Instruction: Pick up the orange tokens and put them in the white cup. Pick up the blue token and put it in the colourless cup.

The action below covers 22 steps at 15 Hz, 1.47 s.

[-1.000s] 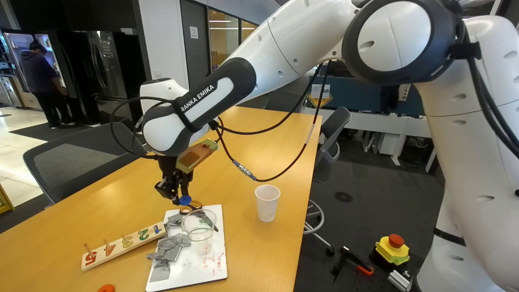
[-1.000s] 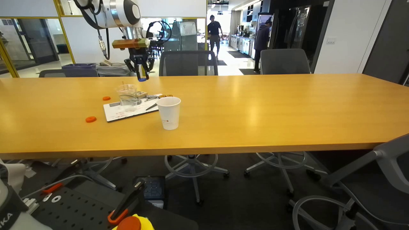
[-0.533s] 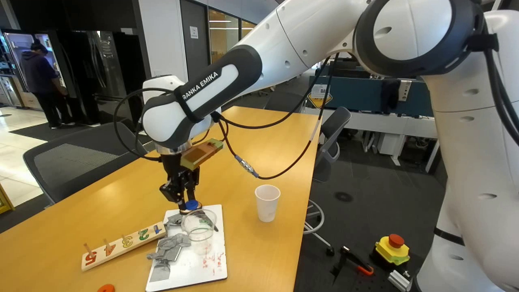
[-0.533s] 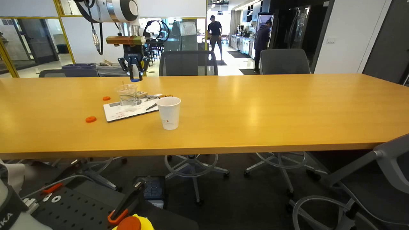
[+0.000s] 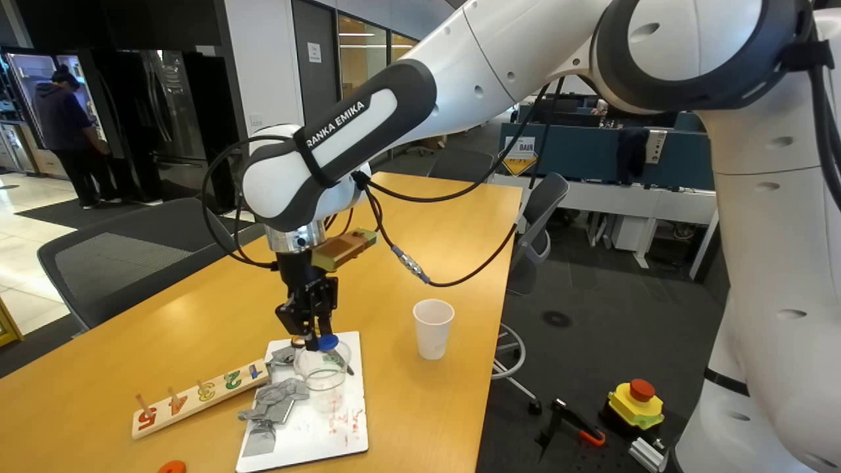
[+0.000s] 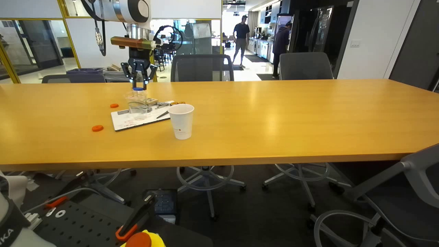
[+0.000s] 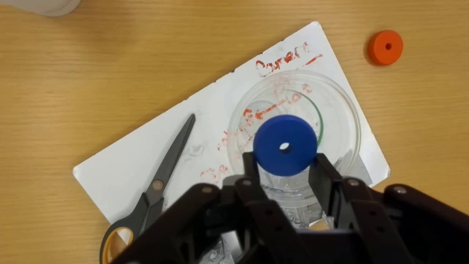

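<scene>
Blue over clear: the gripper (image 7: 285,161) is grasping the blue token (image 7: 285,128), its jaws clasping opposite sides, right of centre in the wrist view. Beneath, the clear cup (image 7: 342,124) is standing upright on the whiteboard (image 7: 139,154), its mouth's outline surrounding the token there. In an exterior view the blue token (image 5: 328,342) is showing at the upper edge of the cup's outline, so it is probably hanging above the rim.

For the step in hand, I am reading a placement into this cup. Doing it well is calling for centring first, since the token is sitting slightly towards the lower left of the mouth in the wrist view, then for descending straight. Loosening the jaws only a little should be enough; spreading them wide could be pushing the cup's wall and tipping it.

An orange token (image 6: 97,128) and a second orange token (image 6: 114,105) are lying in the left of an exterior view, and the white cup (image 6: 181,121) is standing left of centre there.
</scene>
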Tool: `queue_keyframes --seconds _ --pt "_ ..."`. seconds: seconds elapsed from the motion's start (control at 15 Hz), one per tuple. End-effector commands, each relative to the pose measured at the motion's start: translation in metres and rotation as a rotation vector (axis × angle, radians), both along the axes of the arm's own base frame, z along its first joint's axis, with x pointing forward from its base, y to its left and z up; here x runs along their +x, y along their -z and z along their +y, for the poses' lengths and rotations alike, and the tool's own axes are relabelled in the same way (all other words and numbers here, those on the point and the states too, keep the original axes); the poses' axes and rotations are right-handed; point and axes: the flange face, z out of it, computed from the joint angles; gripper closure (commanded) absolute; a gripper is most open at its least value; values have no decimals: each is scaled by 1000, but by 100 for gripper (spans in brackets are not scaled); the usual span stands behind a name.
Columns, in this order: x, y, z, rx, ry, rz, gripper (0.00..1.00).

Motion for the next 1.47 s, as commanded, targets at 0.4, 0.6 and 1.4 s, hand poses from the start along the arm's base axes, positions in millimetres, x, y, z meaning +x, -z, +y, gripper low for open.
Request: queue_keyframes --seconds 0.4,0.6,1.4 --pt "-12 -1 1 70 34 14 84" --pt "-12 -3 0 63 46 -26 27" --pt "-90 -46 36 32 220 -156 0"
